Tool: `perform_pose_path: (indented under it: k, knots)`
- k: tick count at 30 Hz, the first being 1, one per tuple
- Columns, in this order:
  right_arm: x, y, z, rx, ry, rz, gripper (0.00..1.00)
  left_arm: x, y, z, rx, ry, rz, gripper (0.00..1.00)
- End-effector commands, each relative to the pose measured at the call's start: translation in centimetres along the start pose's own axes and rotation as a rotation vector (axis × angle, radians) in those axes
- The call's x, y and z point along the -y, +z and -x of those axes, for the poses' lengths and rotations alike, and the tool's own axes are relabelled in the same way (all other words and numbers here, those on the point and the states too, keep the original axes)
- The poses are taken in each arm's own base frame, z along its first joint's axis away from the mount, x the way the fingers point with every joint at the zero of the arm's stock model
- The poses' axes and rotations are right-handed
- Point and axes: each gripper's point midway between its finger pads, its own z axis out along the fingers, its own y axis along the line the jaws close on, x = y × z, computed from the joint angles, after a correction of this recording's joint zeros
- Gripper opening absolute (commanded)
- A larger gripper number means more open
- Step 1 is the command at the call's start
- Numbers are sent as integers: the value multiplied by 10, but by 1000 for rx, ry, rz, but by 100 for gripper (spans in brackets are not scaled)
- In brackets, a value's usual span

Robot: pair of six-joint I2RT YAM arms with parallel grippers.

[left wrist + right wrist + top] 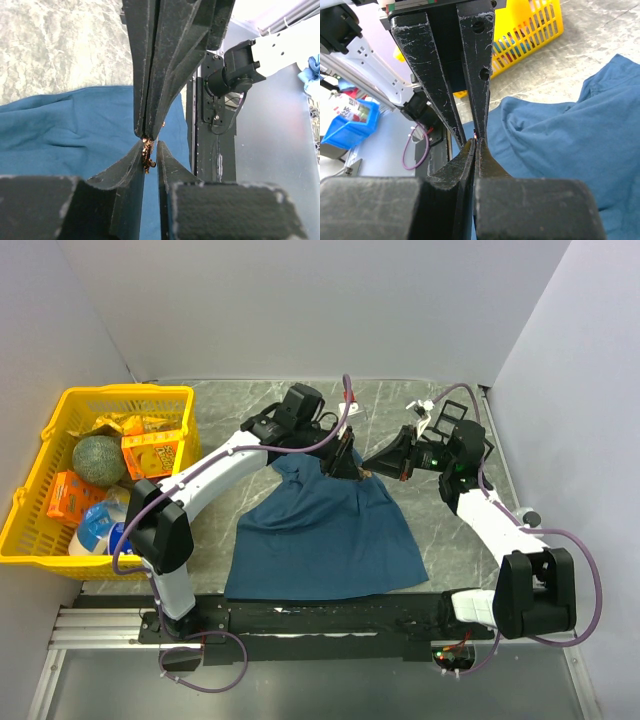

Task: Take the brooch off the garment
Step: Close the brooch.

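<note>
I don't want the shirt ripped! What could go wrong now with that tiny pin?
The small gold-brown brooch sits loosely between the tips of the left tool and could slip out. The dark teal-blue cloth T-shirt is bunched where both tools meet; pulling might tear it. The right tool is so close they might bump.

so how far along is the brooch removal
Done: both sets of jaws meet at the brooch above the shirt. In hand: the right jaws are shut at one end of it, and the left jaws bracket it with a narrow gap; whether they grip is unclear. To do: pulling it free. The shirt rises to a peak at the jaws, so the brooch is probably attached.
</note>
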Motion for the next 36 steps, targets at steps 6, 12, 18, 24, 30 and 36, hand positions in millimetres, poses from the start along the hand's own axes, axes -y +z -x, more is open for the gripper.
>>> perform_pose_path:
  k: [6, 12, 18, 24, 30, 36]
  knots:
    - [-11, 5, 1, 6, -68, -8, 0, 7, 8, 20, 50, 41, 30, 18]
    - [-11, 5, 1, 8, -76, -16, 0, 2, 13, 19, 41, 50, 82, 16]
    - [-14, 6, 0, 2, -98, -12, 0, -1, 14, 20, 37, 54, 115, 15]
    - [-17, 7, -1, -3, -118, -14, 0, -13, 13, 22, 40, 51, 204, 11]
    - [-15, 8, -2, -7, -120, -19, 0, -12, 9, 25, 46, 63, 214, 17]
    - [-16, 8, -2, -6, -115, -14, 0, -6, 3, 31, 62, 80, 206, 20]
